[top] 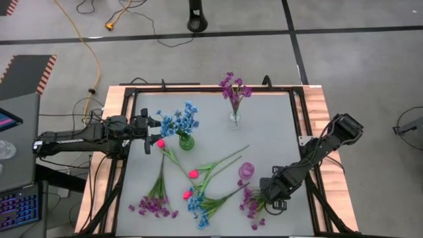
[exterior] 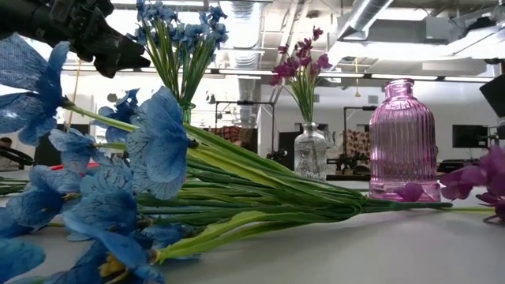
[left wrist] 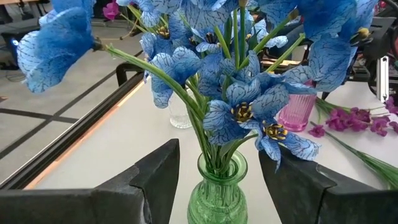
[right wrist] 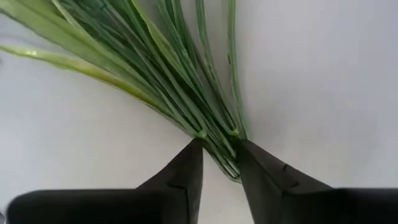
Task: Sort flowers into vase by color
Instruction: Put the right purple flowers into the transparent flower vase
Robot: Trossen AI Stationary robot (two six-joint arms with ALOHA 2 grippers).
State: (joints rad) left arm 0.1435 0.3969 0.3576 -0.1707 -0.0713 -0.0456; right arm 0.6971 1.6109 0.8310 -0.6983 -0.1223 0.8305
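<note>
Pinching green stems, right tool, blooms cropped out

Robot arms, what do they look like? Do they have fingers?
Both arms are dark, nearly black, built of jointed chunky links. The left hand and right hand each end in two flat, wedge-shaped dark fingers.

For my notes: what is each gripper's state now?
Left gripper: open, by the green vase.
Right gripper: closing on green stems.
</note>
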